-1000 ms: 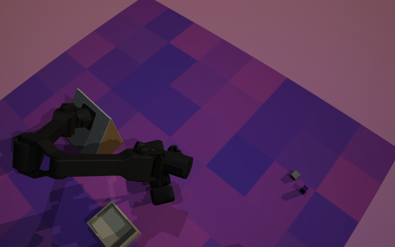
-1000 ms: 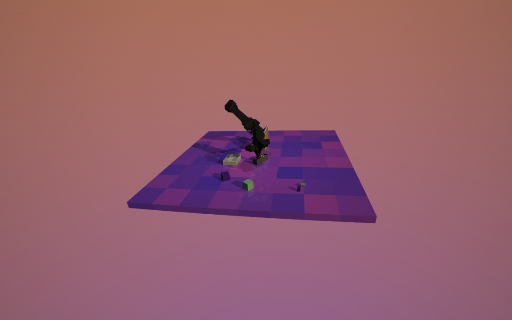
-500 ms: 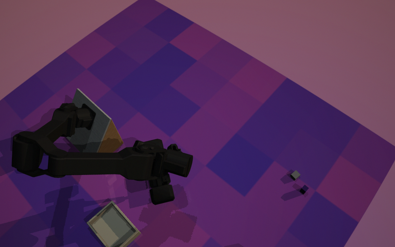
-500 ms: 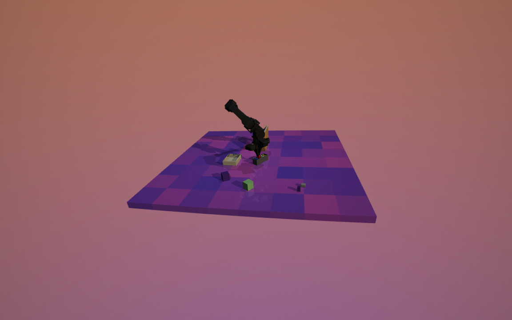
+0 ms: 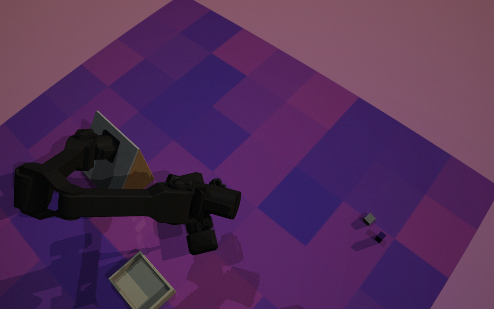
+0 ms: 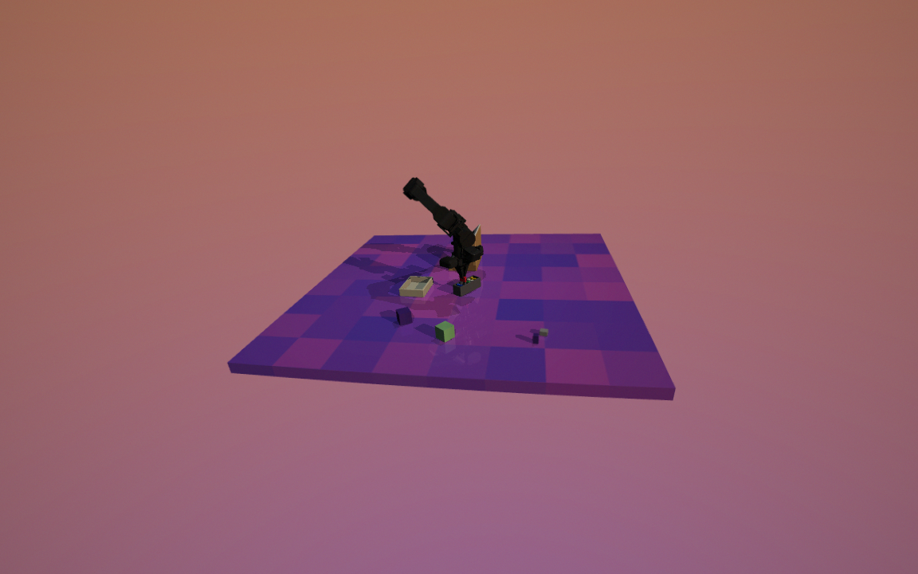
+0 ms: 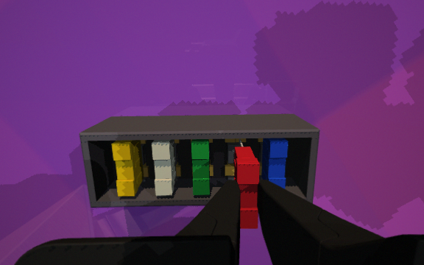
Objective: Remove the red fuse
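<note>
My gripper [image 6: 464,277] [image 7: 246,190] is shut on the red fuse [image 7: 246,173] [image 6: 465,280], which is raised above its slot in the dark grey fuse block [image 7: 201,124] [image 6: 468,288]. A thin metal prong shows beyond the fuse; I cannot tell whether its lower end is clear of the block. The yellow fuse [image 7: 125,170], white fuse [image 7: 163,170], green fuse [image 7: 200,169] and blue fuse [image 7: 277,148] stand in the block; a finger partly hides the blue one. The beige tray [image 5: 133,289] [image 6: 413,292] is empty, left of the block in the exterior view. The arm hides the block in the top view.
A green cube [image 6: 445,332] and a dark purple cube [image 6: 403,316] lie in front of the block and tray. A small grey block [image 5: 370,218] [image 6: 543,332] and a small dark block [image 5: 380,236] [image 6: 535,338] lie farther off. The arm is mounted on a wedge [image 5: 140,169].
</note>
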